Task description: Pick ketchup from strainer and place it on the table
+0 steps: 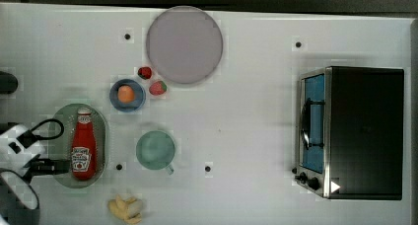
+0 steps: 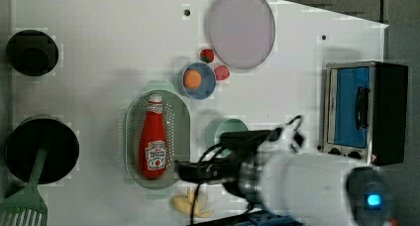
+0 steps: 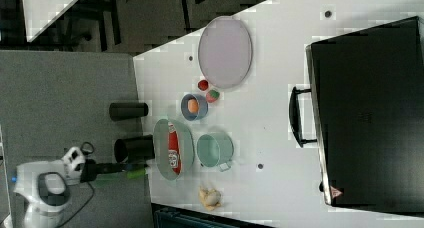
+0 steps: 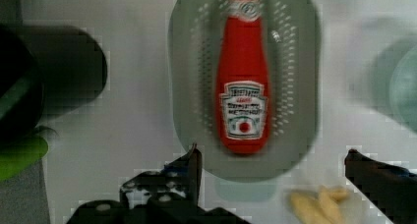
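Ketchup, a small red plastic squeeze bottle (image 4: 243, 86), lies ungrasped in the pale green perforated oval strainer (image 4: 295, 62) on the white worktop (image 1: 256, 126), the gripper (image 4: 270, 167) spread wide above, lift and placement pending.

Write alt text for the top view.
A ketchup bottle lies in a green strainer on a white table. The robot's open hand hovers at the top view's left, with a mug, bowl, plate and toaster oven nearby.
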`<state>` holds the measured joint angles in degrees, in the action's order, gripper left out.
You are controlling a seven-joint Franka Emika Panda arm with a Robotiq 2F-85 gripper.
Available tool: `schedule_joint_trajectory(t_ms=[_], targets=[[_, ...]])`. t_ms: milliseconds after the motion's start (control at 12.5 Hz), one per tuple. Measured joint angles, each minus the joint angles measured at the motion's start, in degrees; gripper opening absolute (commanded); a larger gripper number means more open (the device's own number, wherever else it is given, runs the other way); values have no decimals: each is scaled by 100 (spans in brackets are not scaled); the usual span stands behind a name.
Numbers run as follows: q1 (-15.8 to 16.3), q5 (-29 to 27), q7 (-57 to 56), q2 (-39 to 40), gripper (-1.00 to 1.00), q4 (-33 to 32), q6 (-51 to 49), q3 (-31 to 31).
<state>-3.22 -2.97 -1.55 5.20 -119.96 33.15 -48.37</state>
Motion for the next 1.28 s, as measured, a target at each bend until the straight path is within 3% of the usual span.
schedule_joint_trajectory(t_ms=[240, 560, 960, 1280], targets=[[29, 116, 0, 320, 100, -761, 1488, -28], [-28, 265, 0, 1152, 100, -1253, 2974, 56], [-77, 339, 16, 2415, 100, -1276, 3494, 311], [92, 466, 26, 2700, 100, -1298, 3735, 643]])
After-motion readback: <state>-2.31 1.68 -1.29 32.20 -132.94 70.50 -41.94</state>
